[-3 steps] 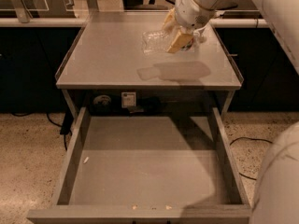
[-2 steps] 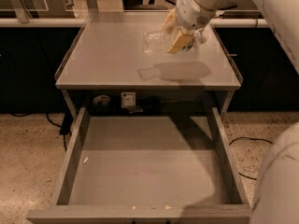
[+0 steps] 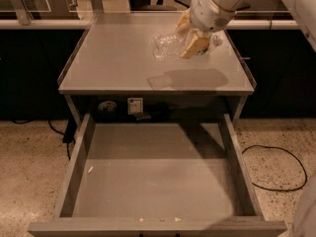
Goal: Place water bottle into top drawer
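Yellowish fingers (image 3: 195, 44) of the gripper (image 3: 190, 33) read as clamped across the water bottle (image 3: 165, 46), one finger above it and one below. Over the last second I log almost no change: gripper and bottle sit at about the same spot, perhaps a touch nearer me. My read is that the carry toward the drawer has barely begun. The bottle lies on its side, its clear, crinkled body sticking out to the gripper's left and a whitish bit at the gripper's right that may be the cap; I can't make out the label. A separate shadow (image 3: 190, 78) on the grey cabinet top (image 3: 108, 58) just below suggests the bottle is lifted clear. The top drawer (image 3: 148, 181) stands pulled open, well below and forward of the gripper. The white arm (image 3: 217, 4) runs up and to the right.
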`<state>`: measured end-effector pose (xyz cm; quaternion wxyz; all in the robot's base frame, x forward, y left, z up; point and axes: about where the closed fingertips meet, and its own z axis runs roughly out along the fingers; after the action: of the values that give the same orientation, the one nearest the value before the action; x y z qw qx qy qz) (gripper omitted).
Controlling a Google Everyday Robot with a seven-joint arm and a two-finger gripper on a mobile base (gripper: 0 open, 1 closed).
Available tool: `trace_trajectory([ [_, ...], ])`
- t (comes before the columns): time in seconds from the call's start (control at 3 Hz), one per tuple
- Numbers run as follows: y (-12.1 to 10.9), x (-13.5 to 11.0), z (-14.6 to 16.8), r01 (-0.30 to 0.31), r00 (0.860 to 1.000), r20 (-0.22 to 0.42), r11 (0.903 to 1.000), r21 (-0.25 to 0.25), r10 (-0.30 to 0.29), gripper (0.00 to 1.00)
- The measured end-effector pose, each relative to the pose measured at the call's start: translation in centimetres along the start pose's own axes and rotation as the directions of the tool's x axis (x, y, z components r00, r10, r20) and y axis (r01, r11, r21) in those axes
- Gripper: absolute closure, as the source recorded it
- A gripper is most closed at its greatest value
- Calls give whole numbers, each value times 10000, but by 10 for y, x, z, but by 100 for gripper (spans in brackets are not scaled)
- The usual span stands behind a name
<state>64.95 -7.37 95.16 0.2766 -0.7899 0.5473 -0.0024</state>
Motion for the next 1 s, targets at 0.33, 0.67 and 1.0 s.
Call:
trace_trajectory([
  [0.33, 23, -8, -28, 139, 9998, -148, 9998, 171, -136, 100],
  [0.67, 66, -24, -72, 67, 9988, -492, 9992, 406, -47, 100],
  [1.0, 99, -29, -93, -281, 9966, -769, 9989, 372, 309, 100],
])
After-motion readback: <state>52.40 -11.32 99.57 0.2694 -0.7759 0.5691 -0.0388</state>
